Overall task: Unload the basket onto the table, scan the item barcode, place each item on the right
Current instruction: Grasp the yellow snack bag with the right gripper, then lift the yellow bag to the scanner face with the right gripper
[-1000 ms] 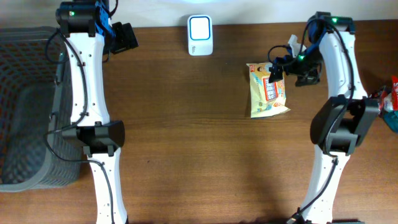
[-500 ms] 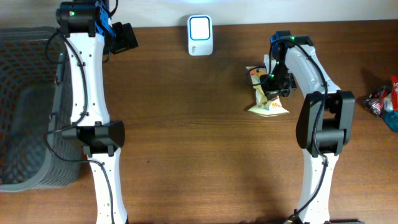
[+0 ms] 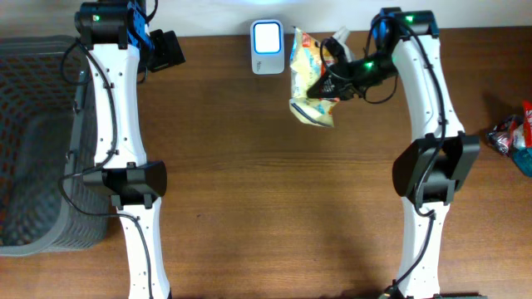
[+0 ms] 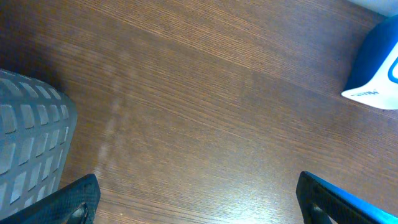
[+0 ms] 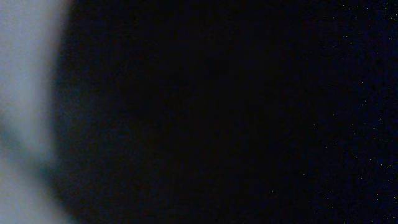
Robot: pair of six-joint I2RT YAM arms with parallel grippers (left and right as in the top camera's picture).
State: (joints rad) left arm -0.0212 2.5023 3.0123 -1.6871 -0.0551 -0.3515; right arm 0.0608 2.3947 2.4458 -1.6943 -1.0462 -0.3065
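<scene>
Yellow crinkly snack packet (image 3: 309, 83), gripped by the right fingers (image 3: 330, 80), hangs just beside the white-and-blue scanner (image 3: 268, 47) overhead; the right wrist view is only dark blur, while the left wrist view shows the left fingers (image 4: 78, 199) spread wide.

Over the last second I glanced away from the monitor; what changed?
The right gripper closed on the snack bag and carried it left, up beside the barcode scanner. The left gripper, still open, the scanner and the basket stayed put.
</scene>
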